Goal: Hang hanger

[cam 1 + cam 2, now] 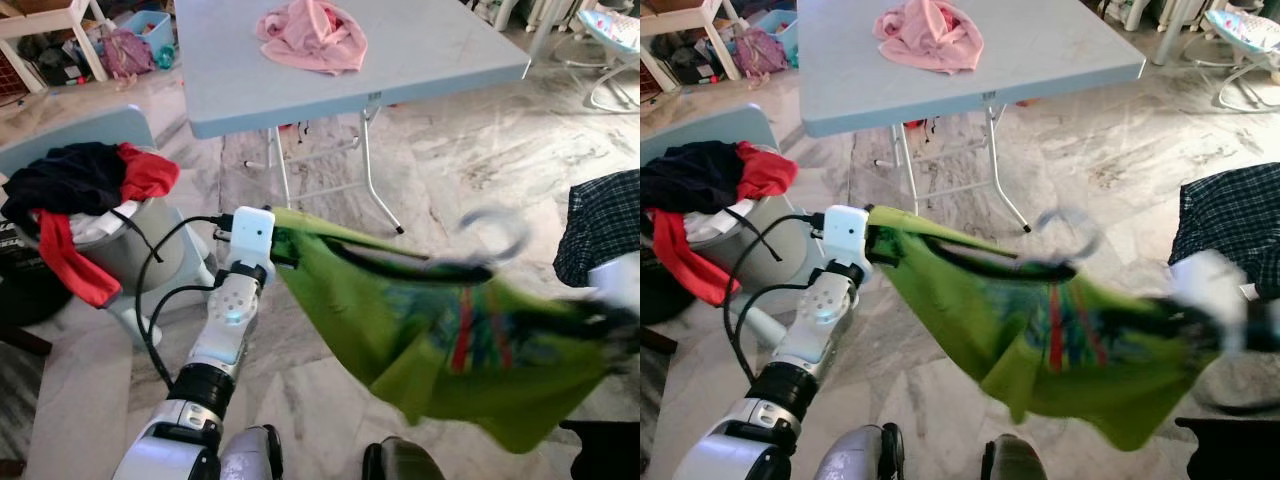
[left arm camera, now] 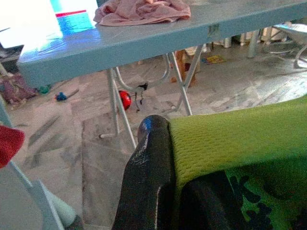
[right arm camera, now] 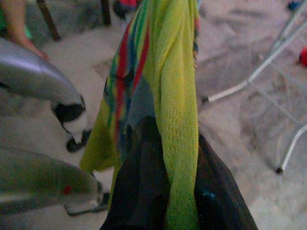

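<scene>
A green shirt [image 1: 440, 340] with a red and blue print hangs on a black hanger [image 1: 400, 265], whose grey hook [image 1: 497, 235] sticks up, blurred. The shirt is stretched between both grippers above the floor. My left gripper [image 1: 285, 245] is shut on the shirt's shoulder end; in the left wrist view a black finger [image 2: 148, 177] presses against the green mesh [image 2: 240, 143]. My right gripper [image 1: 600, 318] is motion-blurred at the shirt's other end. In the right wrist view its black fingers [image 3: 141, 187] are shut with green fabric [image 3: 177, 110] between them.
A grey-blue folding table [image 1: 420, 70] with a pink cloth [image 1: 312, 35] stands ahead. A laundry basket [image 1: 130, 245] heaped with black and red clothes is at the left. A checked garment [image 1: 605, 225] hangs at the right. Marble floor [image 1: 470, 150] lies between.
</scene>
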You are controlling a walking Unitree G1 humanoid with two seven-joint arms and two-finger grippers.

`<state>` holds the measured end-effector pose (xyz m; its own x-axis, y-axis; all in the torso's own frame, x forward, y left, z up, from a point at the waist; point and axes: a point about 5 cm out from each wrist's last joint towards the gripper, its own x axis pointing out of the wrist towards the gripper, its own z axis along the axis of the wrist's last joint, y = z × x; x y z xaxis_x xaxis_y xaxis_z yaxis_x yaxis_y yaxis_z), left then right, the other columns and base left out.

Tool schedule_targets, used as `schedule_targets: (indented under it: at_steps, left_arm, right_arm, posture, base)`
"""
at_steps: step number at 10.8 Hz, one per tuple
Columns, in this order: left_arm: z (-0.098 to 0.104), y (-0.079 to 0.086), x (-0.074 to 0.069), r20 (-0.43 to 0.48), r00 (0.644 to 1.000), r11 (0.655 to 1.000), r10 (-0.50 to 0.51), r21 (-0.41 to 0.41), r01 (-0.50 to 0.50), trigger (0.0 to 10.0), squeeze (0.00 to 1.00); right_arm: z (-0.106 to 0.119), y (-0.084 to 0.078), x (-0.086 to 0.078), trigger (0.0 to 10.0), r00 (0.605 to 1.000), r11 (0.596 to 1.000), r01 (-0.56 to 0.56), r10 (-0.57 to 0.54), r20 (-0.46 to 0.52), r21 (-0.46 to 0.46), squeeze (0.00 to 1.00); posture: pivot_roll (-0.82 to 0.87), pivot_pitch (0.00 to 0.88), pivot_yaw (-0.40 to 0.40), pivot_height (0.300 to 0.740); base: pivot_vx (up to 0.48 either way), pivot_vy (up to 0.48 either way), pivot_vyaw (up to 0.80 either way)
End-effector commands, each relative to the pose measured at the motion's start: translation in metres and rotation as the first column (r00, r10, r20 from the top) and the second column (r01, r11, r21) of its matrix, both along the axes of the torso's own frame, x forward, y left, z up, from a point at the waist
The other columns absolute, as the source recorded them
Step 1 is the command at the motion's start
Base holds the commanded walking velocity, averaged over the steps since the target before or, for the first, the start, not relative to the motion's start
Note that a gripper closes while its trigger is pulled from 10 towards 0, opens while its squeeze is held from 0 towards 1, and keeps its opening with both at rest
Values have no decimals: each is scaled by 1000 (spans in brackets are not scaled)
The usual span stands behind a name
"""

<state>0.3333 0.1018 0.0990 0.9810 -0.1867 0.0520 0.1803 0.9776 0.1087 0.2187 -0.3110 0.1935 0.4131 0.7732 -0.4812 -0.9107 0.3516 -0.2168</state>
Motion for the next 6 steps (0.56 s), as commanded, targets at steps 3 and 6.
schedule_targets:
  at_steps: [3, 6]
  left_arm:
    - [-16, 40, 1, -128, 981, 987, 144, -54, -151, 0, 0]
    - [-7, 44, 11, -141, 978, 978, 155, -115, -172, 0, 0]
  right_arm:
    - [42, -11, -3, 10000, 996, 996, -18, 11, 88, 85, 0]
    - [14, -1, -14, 10000, 992, 989, -124, 121, -40, -77, 0]
  posture:
    - [-134, 156, 21, 740]
    - [-134, 155, 19, 740]
  base:
    - [0, 0, 0]
    - [0, 0, 0]
